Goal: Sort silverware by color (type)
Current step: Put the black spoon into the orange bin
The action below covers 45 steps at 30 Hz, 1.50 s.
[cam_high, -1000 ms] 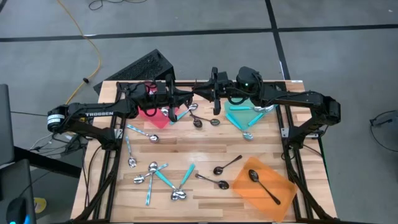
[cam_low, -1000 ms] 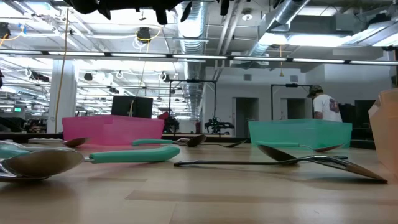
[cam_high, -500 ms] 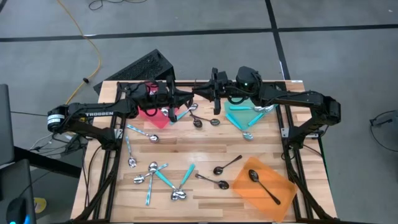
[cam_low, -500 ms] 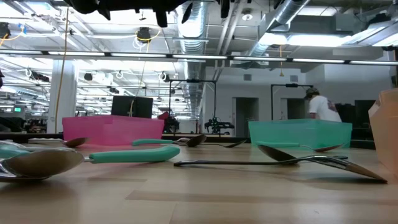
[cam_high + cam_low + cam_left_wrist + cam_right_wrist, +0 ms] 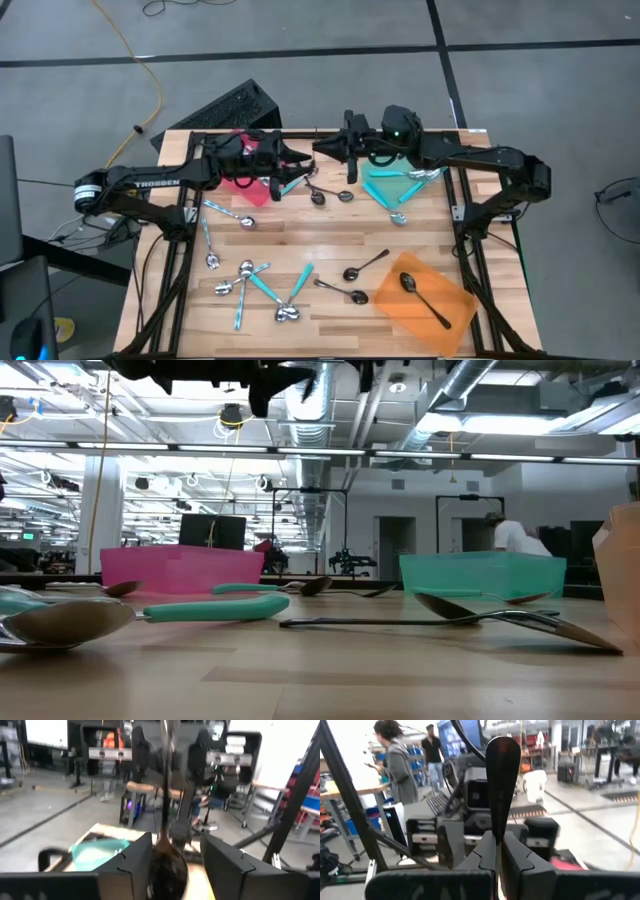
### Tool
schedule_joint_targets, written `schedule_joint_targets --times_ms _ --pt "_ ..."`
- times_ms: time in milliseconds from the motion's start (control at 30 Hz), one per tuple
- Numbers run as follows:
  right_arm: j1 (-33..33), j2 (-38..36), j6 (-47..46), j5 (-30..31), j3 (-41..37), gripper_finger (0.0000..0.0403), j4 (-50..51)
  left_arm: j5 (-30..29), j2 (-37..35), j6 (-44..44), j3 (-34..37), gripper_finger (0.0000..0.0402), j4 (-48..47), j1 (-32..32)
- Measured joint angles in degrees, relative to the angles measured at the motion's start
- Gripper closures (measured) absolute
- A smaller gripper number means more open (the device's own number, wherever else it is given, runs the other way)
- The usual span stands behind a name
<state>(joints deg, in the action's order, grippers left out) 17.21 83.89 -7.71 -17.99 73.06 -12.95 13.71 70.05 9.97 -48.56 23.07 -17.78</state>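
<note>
A black spoon hangs upright in the air above the table's far middle, its wide handle end up. My right gripper is shut on it. My left gripper faces it, open, with the spoon's bowl between its fingers; whether a finger touches the bowl I cannot tell. In the high view the two grippers meet at the back, left gripper and right gripper. Several silver, teal-handled and black spoons lie on the table. My right gripper pinches the black spoon's narrow lower handle between its two fingers, coming level from the table's right side and lying across the handle. The spoon stands upright, lifted clear, handle end above the fingers; the bowl is hidden below them.
A red tray sits at the back left and a teal tray holding teal-handled spoons at the back right. An orange tray at the front right holds a black spoon. A keyboard lies to the left of the table. People stand in the room beyond.
My left gripper has opened and let go of the black spoon, rolling and tipping its wrist without leaving its place. My right gripper keeps the spoon held still in the air. A person in the room behind has walked a little to the left.
</note>
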Motion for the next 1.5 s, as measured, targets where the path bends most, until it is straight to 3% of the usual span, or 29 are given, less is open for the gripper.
schedule_joint_targets --times_ms 400,700,1133,1500 --pt "2.6 -7.0 -4.6 0.0 0.0 0.0375 33.2 -5.6 -3.1 -2.1 0.0 0.0236 -17.3 -1.2" --pt "-2.4 -10.2 -13.8 -0.1 -0.1 0.0375 54.7 -6.6 -3.1 -2.1 0.0 0.0236 -20.5 -1.5" --pt "-25.3 -11.3 -37.5 0.2 -0.1 0.0375 66.3 -9.6 -3.1 -2.0 0.0 0.0237 -21.0 -1.5" --pt "-45.2 -11.3 -69.8 9.5 -0.2 0.0367 76.0 -9.7 -3.1 -2.0 0.0 0.0237 -21.1 -1.5"
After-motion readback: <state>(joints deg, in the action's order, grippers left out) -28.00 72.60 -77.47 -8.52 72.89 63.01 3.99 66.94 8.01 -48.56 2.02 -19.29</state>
